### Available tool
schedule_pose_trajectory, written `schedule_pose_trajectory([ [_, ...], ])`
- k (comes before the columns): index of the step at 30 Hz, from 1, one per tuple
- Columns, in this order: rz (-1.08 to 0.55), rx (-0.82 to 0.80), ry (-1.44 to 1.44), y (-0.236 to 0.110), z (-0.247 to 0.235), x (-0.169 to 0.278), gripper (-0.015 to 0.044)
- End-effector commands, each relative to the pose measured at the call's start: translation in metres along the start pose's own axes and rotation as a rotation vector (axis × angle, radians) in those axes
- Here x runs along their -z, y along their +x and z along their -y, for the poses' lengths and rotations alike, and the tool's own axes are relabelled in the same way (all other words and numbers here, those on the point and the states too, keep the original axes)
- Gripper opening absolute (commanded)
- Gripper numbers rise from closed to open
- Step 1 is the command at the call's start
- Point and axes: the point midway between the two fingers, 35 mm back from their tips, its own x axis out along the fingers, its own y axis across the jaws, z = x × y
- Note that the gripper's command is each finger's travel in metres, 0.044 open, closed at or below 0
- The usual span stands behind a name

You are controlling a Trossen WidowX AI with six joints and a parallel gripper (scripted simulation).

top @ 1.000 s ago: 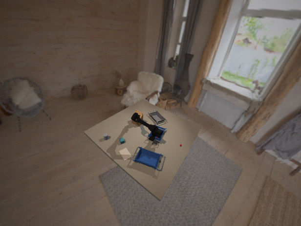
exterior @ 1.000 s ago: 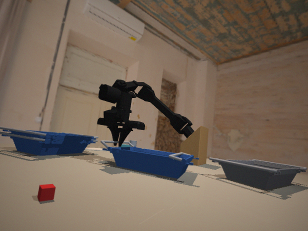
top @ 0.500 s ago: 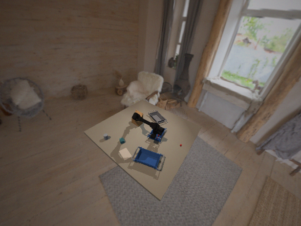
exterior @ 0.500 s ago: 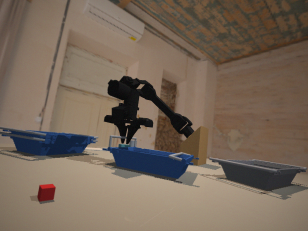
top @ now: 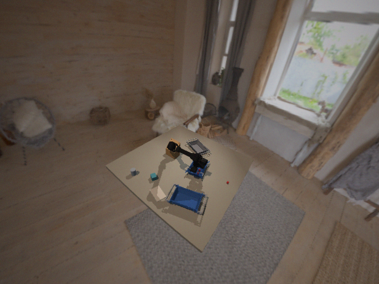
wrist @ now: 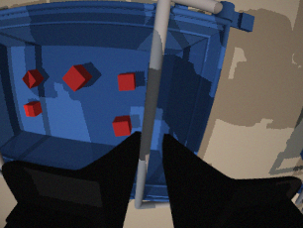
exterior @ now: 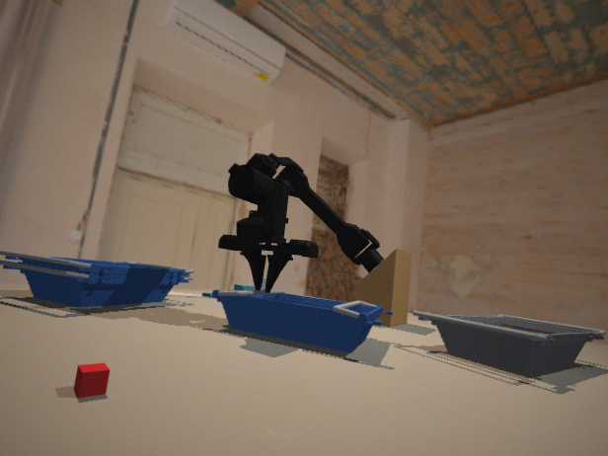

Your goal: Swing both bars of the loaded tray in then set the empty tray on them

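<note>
The loaded blue tray [top: 192, 174] [exterior: 291, 321] [wrist: 99, 12] stands upright, with several red blocks [wrist: 76, 77] on its floor. Its near-gripper bar [wrist: 154, 84] lies inward across the top, a little inside that end. The other bar [exterior: 351, 312] also lies inward over the opposite end. My gripper [exterior: 264, 290] [wrist: 151, 138] points down at the first bar. Its fingers are slightly apart, one on each side of the bar, with gaps showing, so it is not clamped. The empty blue tray [top: 187, 200] [exterior: 54, 286] stands upright apart from it, its bars out over its ends.
A grey tray [top: 198, 147] [exterior: 513, 345] stands on the opposite side of the loaded tray. A loose red block [top: 227, 182] [exterior: 92, 380], a teal cube [top: 154, 176], a grey cylinder [top: 133, 171] and a pale flat square [top: 158, 193] are on the table.
</note>
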Motion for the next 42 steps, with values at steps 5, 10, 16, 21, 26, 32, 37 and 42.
schedule_pose_trajectory([
  [5, 0.018, 0.008, 0.011, -0.0338, 0.0057, -0.0025, 0.008],
  [10, 0.014, 0.005, 0.001, -0.0247, 0.0025, -0.0023, 0.008],
  [16, 0.014, 0.005, 0.001, -0.0247, 0.0025, -0.0023, 0.008],
  [21, 0.014, 0.005, 0.001, -0.0247, 0.0025, -0.0023, 0.008],
  [26, 0.014, 0.005, 0.001, -0.0247, 0.0025, -0.0023, 0.008],
  [32, 0.014, 0.005, 0.001, -0.0247, 0.0025, -0.0023, 0.0],
  [37, 0.014, 0.005, 0.001, -0.0247, 0.0025, -0.0023, 0.0],
  [42, 0.012, 0.004, 0.004, -0.0246, 0.0028, -0.0019, 0.0],
])
